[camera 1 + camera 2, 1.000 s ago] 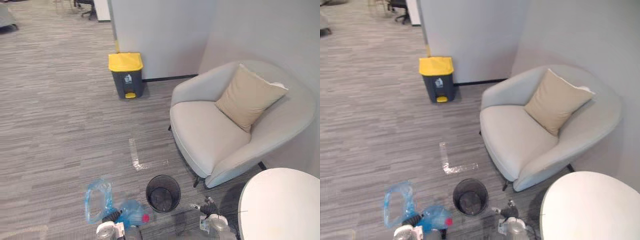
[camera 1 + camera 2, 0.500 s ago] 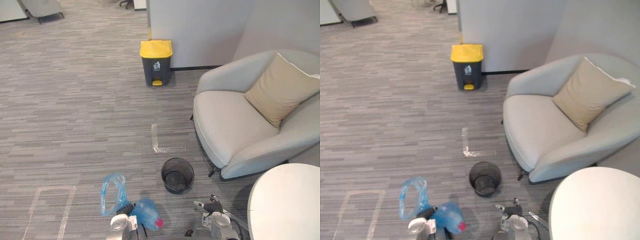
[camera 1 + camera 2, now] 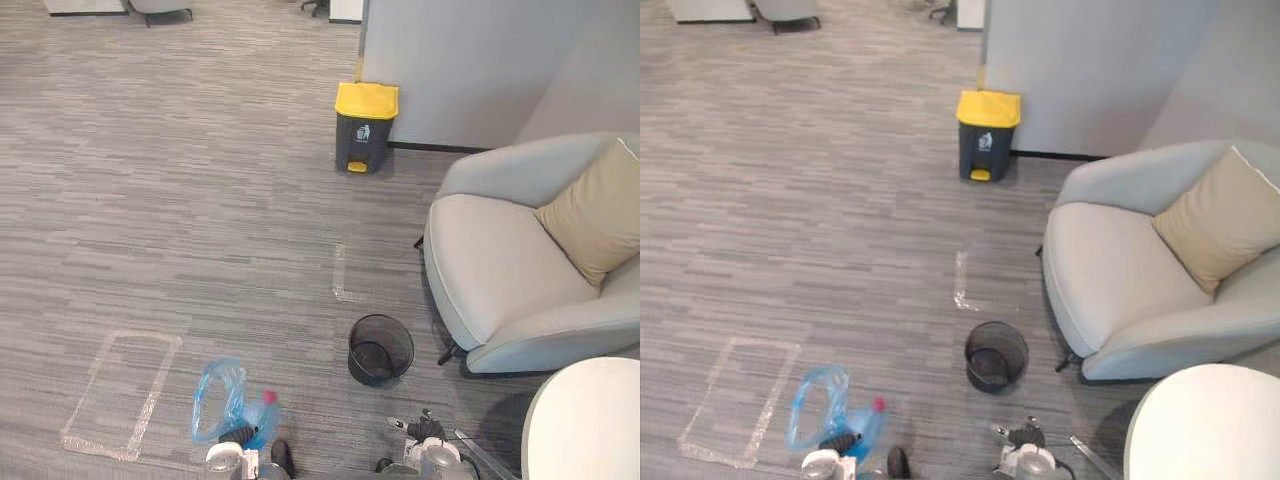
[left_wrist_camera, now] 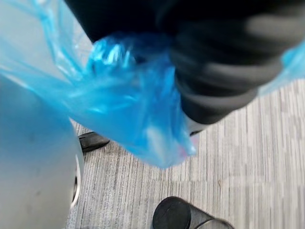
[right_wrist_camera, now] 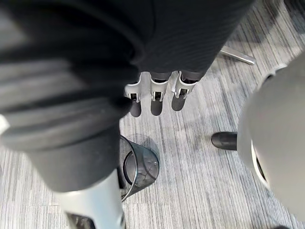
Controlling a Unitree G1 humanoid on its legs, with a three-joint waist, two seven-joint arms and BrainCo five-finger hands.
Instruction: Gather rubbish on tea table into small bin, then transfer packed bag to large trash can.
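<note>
Bag (image 4: 119,109) is clenched in the left hand (image 3: 238,437), right hand (image 5: 156,88) relaxed; camera has been swung leftward, yellow-lidded can (image 3: 365,125) centred; transfer judged underway.

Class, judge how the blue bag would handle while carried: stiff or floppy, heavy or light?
Probably floppy: the blue bag bunches and creases where the left hand grips it. Likely light: thin see-through film, with just a small pink object showing inside. It may well swing when carried.

small bin (image 3: 381,349) sits just left of the armchair (image 3: 500,290) (cushion (image 3: 595,212) on it); large trash can (image 3: 365,126) farther back.
</note>
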